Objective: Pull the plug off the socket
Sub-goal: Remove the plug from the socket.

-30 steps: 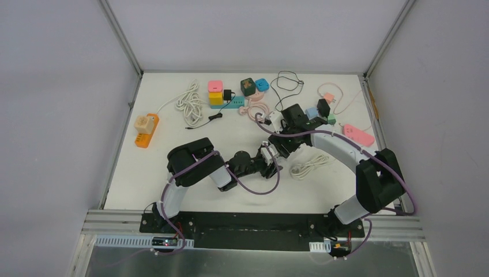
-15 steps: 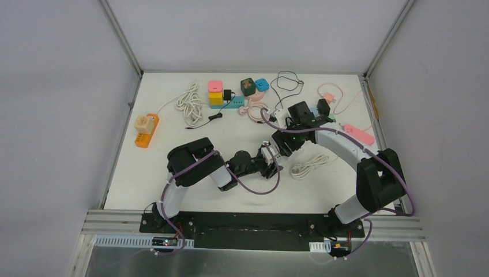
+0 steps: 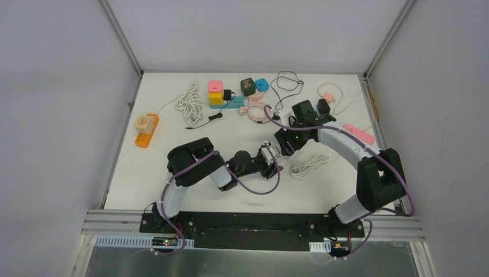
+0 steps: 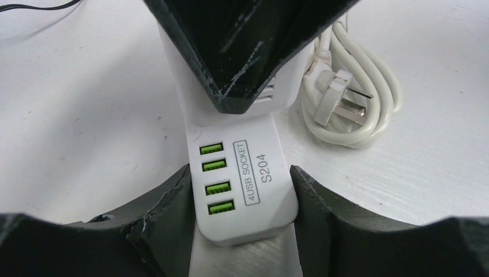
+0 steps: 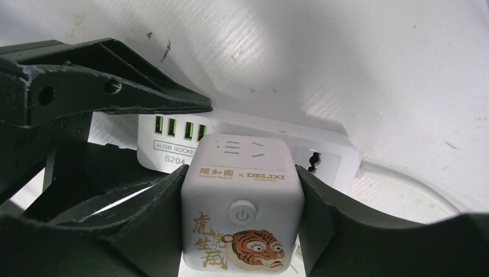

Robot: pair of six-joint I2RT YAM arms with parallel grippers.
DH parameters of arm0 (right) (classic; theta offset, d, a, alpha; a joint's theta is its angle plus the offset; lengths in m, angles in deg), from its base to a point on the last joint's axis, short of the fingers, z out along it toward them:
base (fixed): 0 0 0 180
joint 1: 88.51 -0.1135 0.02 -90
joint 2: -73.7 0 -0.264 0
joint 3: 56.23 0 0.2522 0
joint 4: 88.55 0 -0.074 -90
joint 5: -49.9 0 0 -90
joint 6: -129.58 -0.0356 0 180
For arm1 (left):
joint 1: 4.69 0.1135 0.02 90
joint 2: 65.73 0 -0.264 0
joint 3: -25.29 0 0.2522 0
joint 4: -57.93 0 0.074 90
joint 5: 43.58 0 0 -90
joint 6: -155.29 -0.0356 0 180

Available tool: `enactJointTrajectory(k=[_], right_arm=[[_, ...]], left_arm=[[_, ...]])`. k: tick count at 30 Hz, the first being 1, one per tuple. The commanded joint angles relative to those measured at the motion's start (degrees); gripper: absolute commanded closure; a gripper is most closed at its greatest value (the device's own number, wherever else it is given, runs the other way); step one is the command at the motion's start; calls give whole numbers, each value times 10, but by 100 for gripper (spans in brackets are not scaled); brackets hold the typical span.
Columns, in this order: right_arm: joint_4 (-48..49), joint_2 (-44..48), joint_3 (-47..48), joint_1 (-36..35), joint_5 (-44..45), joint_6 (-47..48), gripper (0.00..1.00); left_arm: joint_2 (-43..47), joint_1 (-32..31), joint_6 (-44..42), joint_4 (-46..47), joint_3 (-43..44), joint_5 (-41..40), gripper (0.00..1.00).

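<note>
A white power strip (image 4: 254, 173) with green USB ports, marked S204, lies on the white table. My left gripper (image 4: 239, 180) is shut on its near end, one finger on each long side. It is small in the top view (image 3: 269, 153). A white cube plug (image 5: 242, 213) with a tiger picture and a power button sits over the strip (image 5: 167, 151). My right gripper (image 5: 242, 173) is shut on the cube's two sides. In the left wrist view the right gripper's black fingers (image 4: 242, 52) hide the cube. I cannot tell whether its pins are in the socket.
A coiled white cable with a bare plug (image 3: 308, 164) lies just right of the strip, and shows in the left wrist view (image 4: 346, 98). At the back are an orange strip (image 3: 144, 130), coloured cubes (image 3: 215, 92), a pink strip (image 3: 358, 134) and loose cables (image 3: 190, 101).
My right arm's wrist has turned a little while its gripper stays over the strip. The left arm and the strip have not moved.
</note>
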Motion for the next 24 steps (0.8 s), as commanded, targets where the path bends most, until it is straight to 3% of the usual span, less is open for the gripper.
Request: enactJointTrajectory(k=[1,14,24], right_arm=[[-39,22,26,21,-138,28,100],[-28,22,26,-84,-83,37,100],[-50,37,30,12,-116,46,100]], left_arm=[[-2,6,-1,-52,2,26,100],[-2,6,-1,-48,0,19,100],[-4,6,-2,-58,6,25,100]])
